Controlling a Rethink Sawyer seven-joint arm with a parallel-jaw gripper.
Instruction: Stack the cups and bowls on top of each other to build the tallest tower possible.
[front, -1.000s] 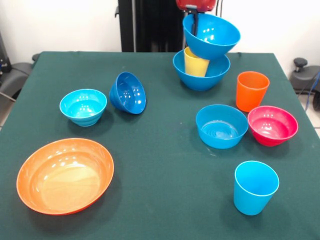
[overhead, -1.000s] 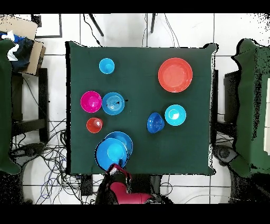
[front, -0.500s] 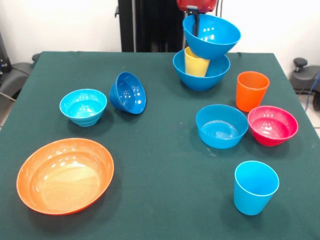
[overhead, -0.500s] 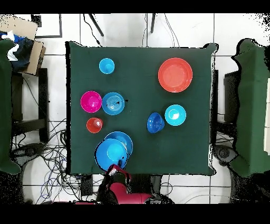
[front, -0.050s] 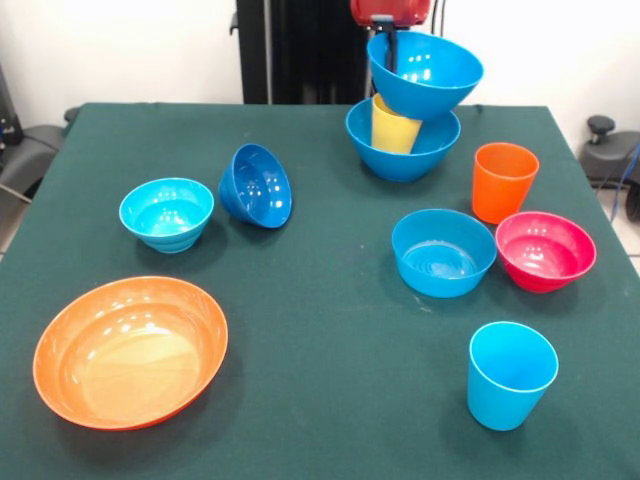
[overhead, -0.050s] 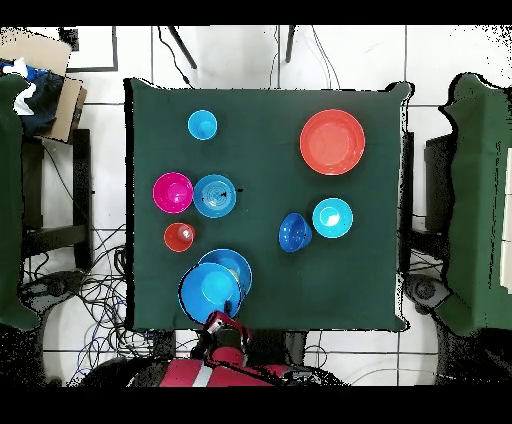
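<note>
My gripper (front, -0.050s: 391, 40) comes down at the table's far side, shut on the rim of a large blue bowl (front, -0.050s: 428, 72). One dark finger shows inside the rim. That bowl hangs tilted over a yellow cup (front, -0.050s: 395, 126), which stands inside a second large blue bowl (front, -0.050s: 403, 155). In the overhead view the held bowl (overhead, -0.050s: 209, 291) overlaps the lower bowl (overhead, -0.050s: 237, 265), with the gripper (overhead, -0.050s: 218, 322) at its edge. An orange cup (front, -0.050s: 503, 181), a magenta bowl (front, -0.050s: 545, 250), a medium light blue bowl (front, -0.050s: 443, 252) and a light blue cup (front, -0.050s: 511, 373) stand separately on the right.
On the left, a small dark blue bowl (front, -0.050s: 257, 186) lies tipped on its side next to an upright cyan bowl (front, -0.050s: 166, 213). A wide orange bowl (front, -0.050s: 130, 350) sits near the front left corner. The green cloth (front, -0.050s: 330, 330) covers the table.
The held blue bowl has stayed almost in place over the yellow cup. In the overhead view more of the red arm shows at the bottom. Nothing else has moved.
</note>
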